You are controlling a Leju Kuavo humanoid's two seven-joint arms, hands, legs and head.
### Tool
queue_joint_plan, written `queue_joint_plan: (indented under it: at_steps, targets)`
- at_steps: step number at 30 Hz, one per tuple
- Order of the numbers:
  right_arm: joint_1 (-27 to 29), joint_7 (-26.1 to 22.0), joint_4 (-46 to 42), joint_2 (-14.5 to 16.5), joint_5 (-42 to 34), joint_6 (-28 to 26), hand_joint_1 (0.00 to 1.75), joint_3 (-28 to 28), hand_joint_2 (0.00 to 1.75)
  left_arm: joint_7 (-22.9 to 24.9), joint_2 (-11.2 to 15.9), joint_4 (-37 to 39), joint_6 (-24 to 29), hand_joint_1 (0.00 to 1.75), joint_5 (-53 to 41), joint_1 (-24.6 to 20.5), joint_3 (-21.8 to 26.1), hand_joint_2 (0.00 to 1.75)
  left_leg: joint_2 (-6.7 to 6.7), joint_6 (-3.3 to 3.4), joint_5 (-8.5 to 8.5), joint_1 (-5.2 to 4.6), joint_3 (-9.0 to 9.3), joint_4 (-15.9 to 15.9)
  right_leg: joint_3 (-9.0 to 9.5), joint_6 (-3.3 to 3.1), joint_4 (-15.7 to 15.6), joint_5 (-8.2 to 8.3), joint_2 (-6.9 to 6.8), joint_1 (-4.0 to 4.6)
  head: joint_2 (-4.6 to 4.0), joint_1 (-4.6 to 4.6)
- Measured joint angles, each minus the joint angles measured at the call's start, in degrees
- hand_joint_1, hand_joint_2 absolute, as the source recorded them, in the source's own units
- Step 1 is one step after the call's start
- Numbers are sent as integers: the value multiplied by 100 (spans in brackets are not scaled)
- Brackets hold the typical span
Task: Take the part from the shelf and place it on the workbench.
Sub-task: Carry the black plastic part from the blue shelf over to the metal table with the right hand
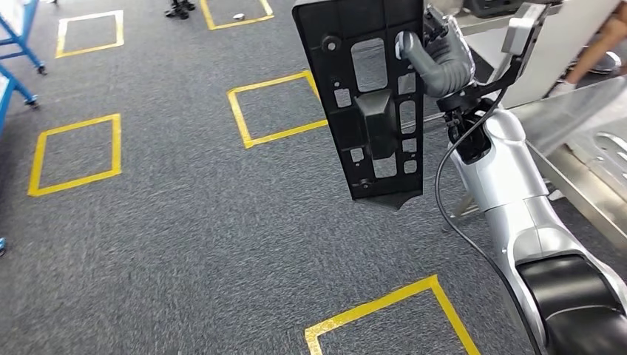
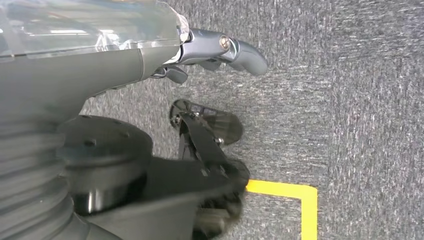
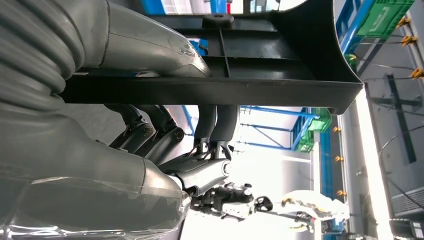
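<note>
Right hand (image 1: 436, 55) clamped on the black plastic panel (image 1: 370, 103), long axis upright, left of the steel workbench (image 1: 584, 148); left hand (image 2: 215, 55) hanging empty, fingers apart.

The right arm (image 1: 510, 200) rises from the lower right of the head view, its silver forearm angled up and inward, a dark cable looping beside it. The right hand (image 1: 436, 55) is raised high, its thick grey thumb (image 1: 418, 55) lying across the near face of the black part (image 1: 366, 96) and its darker fingers (image 3: 215, 125) curled round the far side, so the plate is clamped upright. In the left wrist view, the left hand (image 2: 220, 52) hangs pointing at the floor, holding nothing, its thumb extended and its grey fingers plainly visible.
</note>
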Motion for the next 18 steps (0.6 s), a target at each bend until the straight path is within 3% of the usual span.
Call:
queue_joint_plan:
  at_steps: [1, 2, 3, 5, 7, 9, 10, 12, 13, 15, 16, 17, 18]
  targets:
    - [2, 2, 10, 3, -1, 10, 175, 4, 175, -1, 2, 0, 2, 0, 4, 6, 1, 175, -18, 11, 52, -1, -81, 90, 1, -2, 7, -1, 91, 11, 0, 0]
    - [1, 3, 17, 3, -1, 15, 175, 8, 175, -1, 4, 0, 4, 0, 8, 8, 1, 175, -37, 31, 215, -1, -59, -51, 4, -1, 16, -2, 185, 19, 0, 0]
    - [-4, 4, 22, 3, -2, 17, 175, 8, 175, -2, 7, 0, 5, 0, 10, 5, 1, 175, -93, 57, 459, -2, 71, -413, 5, 2, 28, -5, 268, 20, 0, -1]
    - [-20, 6, 31, 3, -4, 20, 175, 8, 175, -4, 16, 0, 6, 0, 13, -2, 1, 175, -346, 108, 837, 5, 400, -1232, -9, 26, 56, -12, 418, 12, 0, 1]
    - [-32, 12, 46, 5, -9, 22, 175, 9, 175, -7, 25, 0, 6, 0, 19, -3, 1, 175, -491, 140, 916, 1, 560, -1589, -46, 89, 64, -2, 556, -16, 0, 0]
    - [-43, 18, 63, -4, -14, 17, 175, 7, 175, -10, 27, 0, 6, 0, 26, -14, 1, 175, -376, 183, 933, 0, 599, -1648, -76, 168, 44, 20, 671, -42, 0, 0]
    - [-55, 19, 68, -10, -18, 14, 175, 5, 175, -11, 28, 0, 6, 0, 27, -24, 1, 175, -301, 215, 959, 5, 621, -1698, -99, 193, 74, -7, 603, -33, 0, 2]
    - [-102, 19, 77, -13, -25, 5, 175, 5, 175, -16, 26, 0, 6, 0, 28, -33, 1, 175, -154, 267, 1007, 20, 661, -1795, -273, 227, 428, -230, 247, -5, 0, 7]
    - [-121, 19, 83, -8, -27, 5, 175, 8, 175, -19, 27, 0, 6, 0, 29, -30, 1, 175, -86, 276, 1009, 10, 669, -1808, -440, 240, 779, -414, 34, 2, 0, 9]
    - [-125, 20, 103, 2, -28, 3, 175, 15, 175, -22, 27, 0, 6, 0, 33, -17, 2, 175, 53, 273, 992, 5, 671, -1798, -793, 276, 1500, -693, -149, -29, 0, 10]
    - [-119, 21, 116, 2, -28, 2, 175, 18, 175, -22, 26, 0, 6, 0, 35, -13, 2, 175, 126, 267, 977, 6, 673, -1789, -867, 294, 1643, -695, -179, -49, 0, 10]
    - [-117, 21, 126, 3, -28, 1, 175, 20, 175, -23, 23, 0, 6, 0, 38, -11, 3, 175, 197, 256, 959, 8, 678, -1776, -811, 312, 1531, -581, -209, -68, 0, 10]
    - [-123, 22, 133, 3, -28, -1, 175, 21, 175, -25, 21, 0, 5, 0, 40, -11, 3, 175, 264, 242, 936, 11, 689, -1762, -635, 326, 1193, -387, -271, -82, 0, 10]
